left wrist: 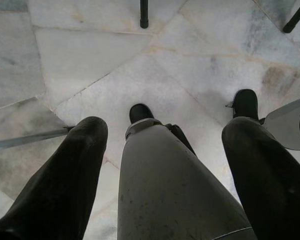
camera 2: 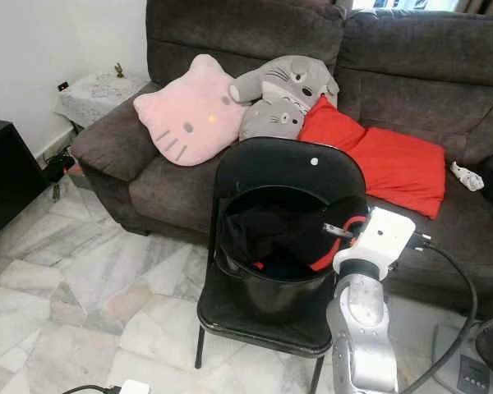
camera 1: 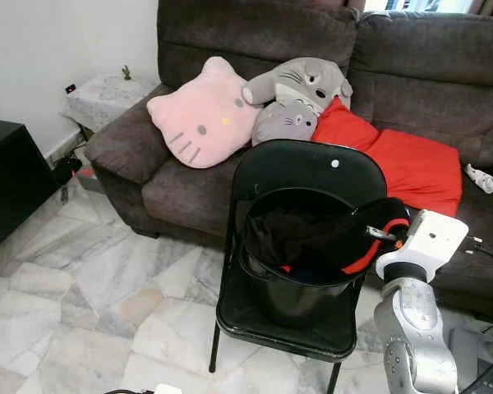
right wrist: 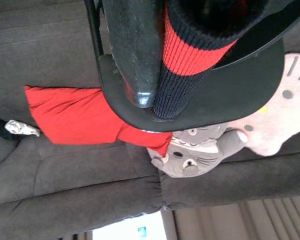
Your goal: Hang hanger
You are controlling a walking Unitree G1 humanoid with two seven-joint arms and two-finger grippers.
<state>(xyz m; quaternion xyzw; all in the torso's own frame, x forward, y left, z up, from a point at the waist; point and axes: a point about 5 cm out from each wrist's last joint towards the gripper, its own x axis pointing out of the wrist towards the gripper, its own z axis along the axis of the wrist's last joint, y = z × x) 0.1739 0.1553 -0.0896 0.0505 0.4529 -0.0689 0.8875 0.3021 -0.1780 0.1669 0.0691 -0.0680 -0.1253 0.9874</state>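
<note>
A black folding chair stands in front of the sofa with a black bucket on its seat. Inside the bucket lies a black garment with a red-and-black ribbed cuff. My right gripper reaches over the bucket's right rim. In the right wrist view the ribbed cuff lies tight against one of its fingers, and the gripper looks shut on it. A small silver metal piece shows at the fingertips; I cannot tell what it is. My left gripper hangs open above the floor, by my leg.
A dark grey sofa lies behind the chair, holding a pink cat cushion, a grey plush toy and a red cushion. A black cabinet stands at the left. Marble floor spreads left of the chair.
</note>
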